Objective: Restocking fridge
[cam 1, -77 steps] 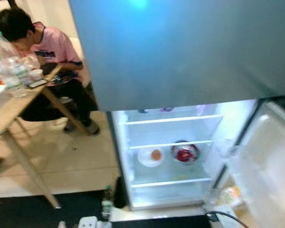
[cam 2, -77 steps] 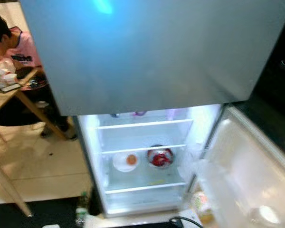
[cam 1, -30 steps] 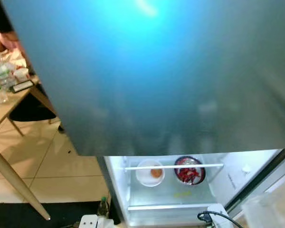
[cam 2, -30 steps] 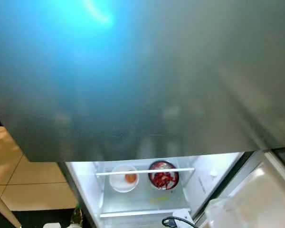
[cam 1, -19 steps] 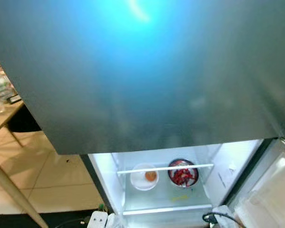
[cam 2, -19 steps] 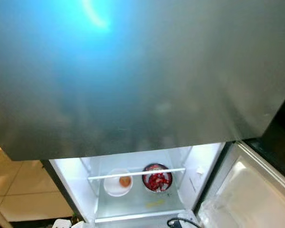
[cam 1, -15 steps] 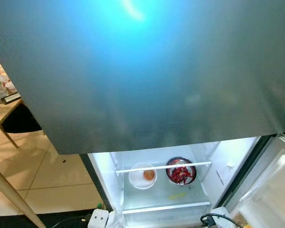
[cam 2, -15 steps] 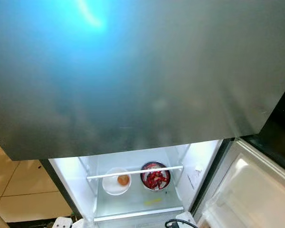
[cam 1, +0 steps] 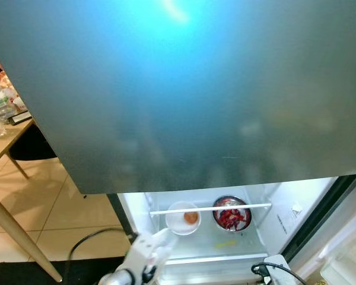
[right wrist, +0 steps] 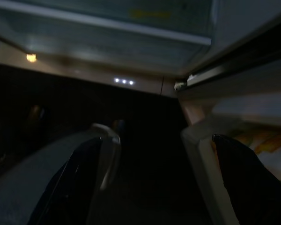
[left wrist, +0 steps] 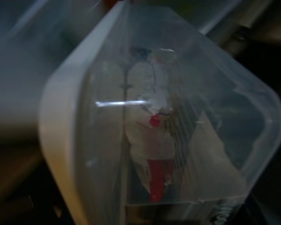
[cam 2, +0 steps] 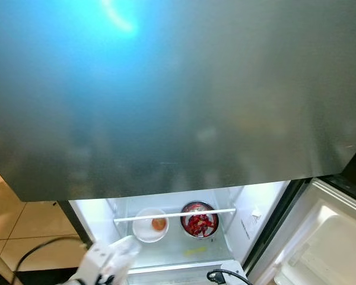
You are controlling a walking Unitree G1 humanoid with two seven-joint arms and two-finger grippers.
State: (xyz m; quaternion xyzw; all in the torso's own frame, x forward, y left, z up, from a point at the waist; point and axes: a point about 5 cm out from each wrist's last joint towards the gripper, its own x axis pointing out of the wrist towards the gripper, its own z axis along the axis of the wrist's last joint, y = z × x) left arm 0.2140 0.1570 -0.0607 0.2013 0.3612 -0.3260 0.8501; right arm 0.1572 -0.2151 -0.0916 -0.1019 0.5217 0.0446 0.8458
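A broad matte grey-blue fridge door (cam 1: 190,89) with a cyan glare spot spans the upper part of the head views. Below it the lit white fridge interior (cam 1: 285,208) holds a round white bowl (cam 1: 183,217) with an orange item and a shiny metal bowl (cam 1: 231,214) of red pieces, side by side behind a white shelf rail. A clear, rounded-corner plastic container (left wrist: 164,122), with white and red contents inside, sits in the left gripper (cam 1: 143,256) at about 7 o'clock of the white bowl; whether those jaws are clamped on it I cannot tell. The right gripper (right wrist: 154,187) has its jaws apart, in the dark near the fridge's base. No writing is legible.
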